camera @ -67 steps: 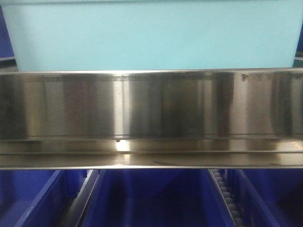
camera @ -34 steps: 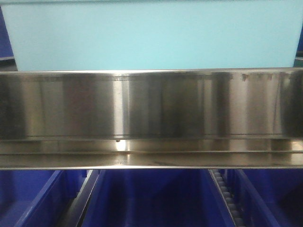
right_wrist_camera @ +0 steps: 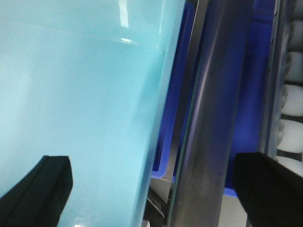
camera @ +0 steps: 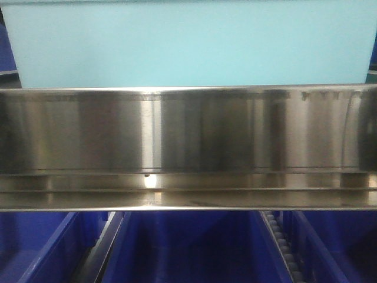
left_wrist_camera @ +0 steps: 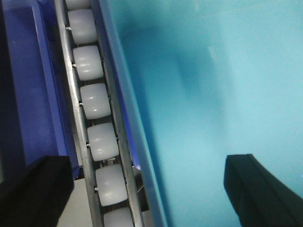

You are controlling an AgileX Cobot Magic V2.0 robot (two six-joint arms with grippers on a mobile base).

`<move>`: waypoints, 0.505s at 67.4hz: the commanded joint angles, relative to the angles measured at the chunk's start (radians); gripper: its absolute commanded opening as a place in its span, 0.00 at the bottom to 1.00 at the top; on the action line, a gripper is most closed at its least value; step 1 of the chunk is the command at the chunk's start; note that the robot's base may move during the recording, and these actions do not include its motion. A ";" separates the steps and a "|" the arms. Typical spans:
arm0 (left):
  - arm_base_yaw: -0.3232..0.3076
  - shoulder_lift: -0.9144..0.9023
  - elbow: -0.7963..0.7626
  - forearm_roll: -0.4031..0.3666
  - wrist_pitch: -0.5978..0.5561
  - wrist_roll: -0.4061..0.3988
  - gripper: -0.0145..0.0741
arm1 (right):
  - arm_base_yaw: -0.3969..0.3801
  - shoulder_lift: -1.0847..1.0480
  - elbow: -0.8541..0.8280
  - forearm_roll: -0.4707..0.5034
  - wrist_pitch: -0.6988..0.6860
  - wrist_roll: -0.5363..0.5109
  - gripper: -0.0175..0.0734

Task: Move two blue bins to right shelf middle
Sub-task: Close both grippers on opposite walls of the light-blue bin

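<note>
Left claw and right claw both gape, flanking the pale blue bin, probably to steady it above the steel shelf lip.

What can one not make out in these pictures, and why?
Front view: the steel rail hides the light blue bin's lower part; the top edge cuts it off.
Front view: the bottom edge cuts off the dark blue bins.
Both wrist views: too close, blurred; only left fingertips and right fingertips show, the bin's whole shape does not.

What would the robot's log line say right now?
left hand open | right hand open | light blue bin above steel rail | dark blue bins below
</note>
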 commanded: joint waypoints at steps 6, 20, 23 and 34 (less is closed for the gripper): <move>-0.005 0.029 -0.010 0.001 0.000 -0.009 0.76 | 0.000 0.044 -0.007 -0.011 -0.006 0.003 0.82; -0.005 0.031 -0.010 0.001 0.000 -0.009 0.47 | 0.000 0.060 -0.007 -0.011 -0.009 0.003 0.61; -0.005 0.031 -0.010 0.001 0.000 -0.009 0.34 | 0.000 0.060 -0.007 -0.011 -0.011 0.003 0.51; -0.005 0.031 -0.010 0.001 0.000 -0.009 0.04 | 0.000 0.060 -0.007 -0.011 -0.011 0.003 0.12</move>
